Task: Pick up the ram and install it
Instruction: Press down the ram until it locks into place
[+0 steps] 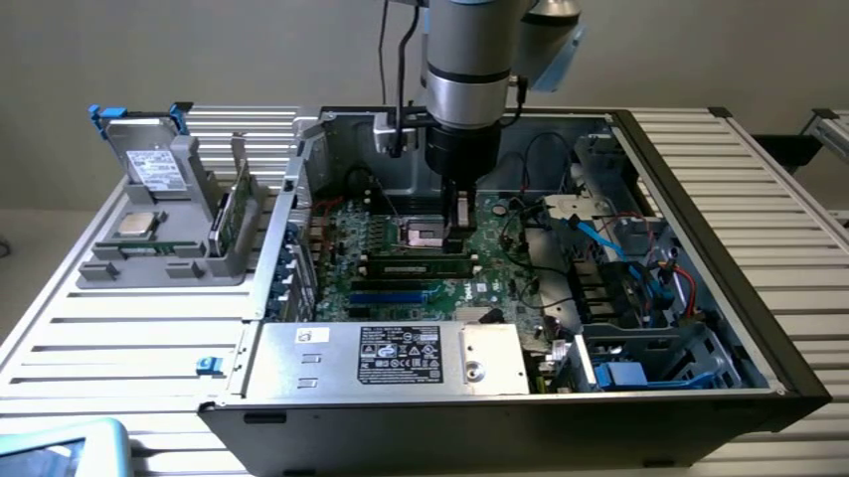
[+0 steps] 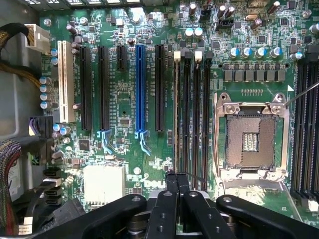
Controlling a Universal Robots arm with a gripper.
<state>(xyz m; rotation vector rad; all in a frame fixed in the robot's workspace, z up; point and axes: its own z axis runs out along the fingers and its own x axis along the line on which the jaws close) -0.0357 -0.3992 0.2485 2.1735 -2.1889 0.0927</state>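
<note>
Where a slatted, ribbed metal table [image 1: 133, 338] stands before a plain pale wall, an open black computer case [image 1: 531, 437] lies on its side, showing a green motherboard [image 2: 129, 109] dense with small parts. Take the square, silver-framed processor socket [image 1: 427, 235] [image 2: 249, 137] as the landmark. The ram [image 1: 422, 266], a long thin green stick, stands on edge in a black slot just beside the socket, on the side toward the boxy, dull-silver power supply [image 1: 398, 358]; from the wrist view its narrow upper edge [image 2: 176, 114] runs alongside the socket. The gripper [image 1: 460, 237] [image 2: 178, 181], matt black, hangs at the socket's corner over one end of the ram, its fingers pressed fully together with nothing seen between them; whether the tips touch the ram I cannot tell. Well away from the socket, outside the case, sits a grey moulded holder [image 1: 159, 268]
</note>
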